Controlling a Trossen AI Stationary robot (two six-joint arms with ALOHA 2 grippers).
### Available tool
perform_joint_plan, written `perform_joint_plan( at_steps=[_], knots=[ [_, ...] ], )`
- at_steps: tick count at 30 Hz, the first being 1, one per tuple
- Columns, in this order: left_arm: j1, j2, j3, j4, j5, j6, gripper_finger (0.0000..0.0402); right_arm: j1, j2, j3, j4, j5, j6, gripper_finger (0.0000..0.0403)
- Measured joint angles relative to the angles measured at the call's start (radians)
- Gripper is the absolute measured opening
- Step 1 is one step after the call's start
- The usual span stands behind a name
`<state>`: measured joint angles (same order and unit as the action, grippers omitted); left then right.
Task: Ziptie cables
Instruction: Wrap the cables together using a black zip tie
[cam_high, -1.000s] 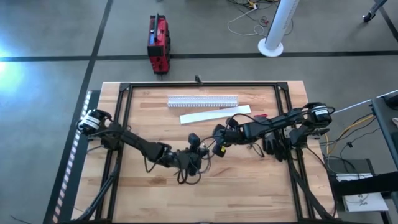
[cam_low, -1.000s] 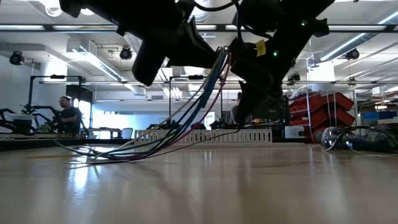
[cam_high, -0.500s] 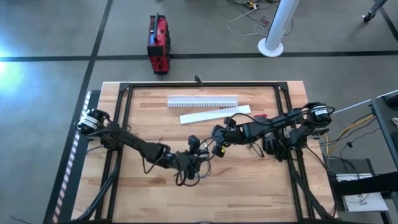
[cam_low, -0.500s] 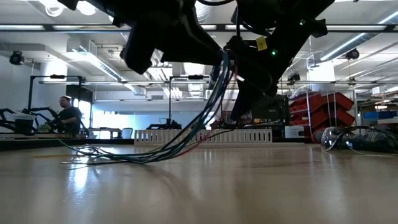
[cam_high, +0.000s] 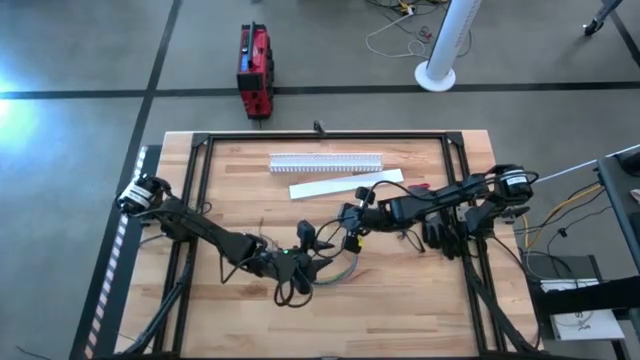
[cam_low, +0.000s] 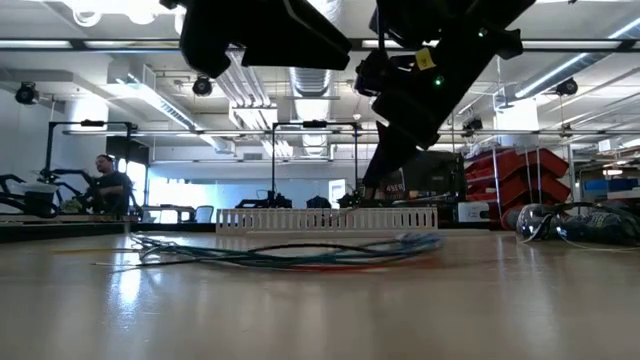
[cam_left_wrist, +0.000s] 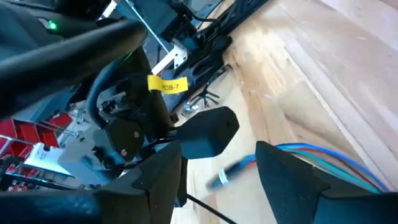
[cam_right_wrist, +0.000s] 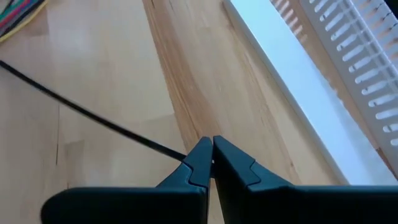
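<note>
**Cable bundle lowered back to the table**

Nearest the low camera, the cables (cam_low: 300, 252) were seen lying flat on the wooden table (cam_low: 320, 310). A second before they had been held aloft as a steep strand between the two arms, so the bundle had been let down and the left arm drawn back. In the high view the cables (cam_high: 335, 270) lay near the table's middle, just beside the left gripper (cam_high: 305, 268), whose dark fingers (cam_left_wrist: 286, 180) were spread with nothing between them. It was judged that the bundle had been released, with the tie's tail still to be dealt with.

Farther on, the right gripper (cam_high: 352, 216) was found above the table, its fingertips (cam_right_wrist: 200, 160) pressed together on a thin, stiff black strand, taken to be the ziptie (cam_right_wrist: 87, 115), which ran back towards the coloured wires.

Beyond these lay a flat white cover strip (cam_high: 345, 186) and a slotted white cable duct (cam_high: 325, 161), comb-like along its edge. The cables appeared thin, glossy and limp; the table was pale planked wood.
</note>
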<state>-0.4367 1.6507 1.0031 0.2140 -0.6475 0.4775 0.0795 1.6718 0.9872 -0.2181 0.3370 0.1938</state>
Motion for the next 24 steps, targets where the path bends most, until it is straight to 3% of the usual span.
perform_joint_plan(
  at_steps=[5,12,20,24],
  knots=[
    [-0.052,-0.035,0.000,-0.134,-0.108,-0.112,0.0186,0.000,0.000,0.005,0.034,-0.023,-0.038,0.0000],
    [-0.165,-0.103,-0.002,-0.391,-0.174,-0.444,0.0159,0.000,0.018,0.005,0.160,-0.130,-0.104,0.0000],
    [-0.161,-0.087,-0.136,-0.354,-0.173,-0.669,0.0159,0.011,0.085,0.009,0.368,-0.168,-0.240,0.0000],
    [-0.109,-0.109,-0.254,-0.163,-0.169,-0.671,0.0174,0.012,0.151,0.046,0.395,-0.199,-0.294,0.0000]
  ],
)
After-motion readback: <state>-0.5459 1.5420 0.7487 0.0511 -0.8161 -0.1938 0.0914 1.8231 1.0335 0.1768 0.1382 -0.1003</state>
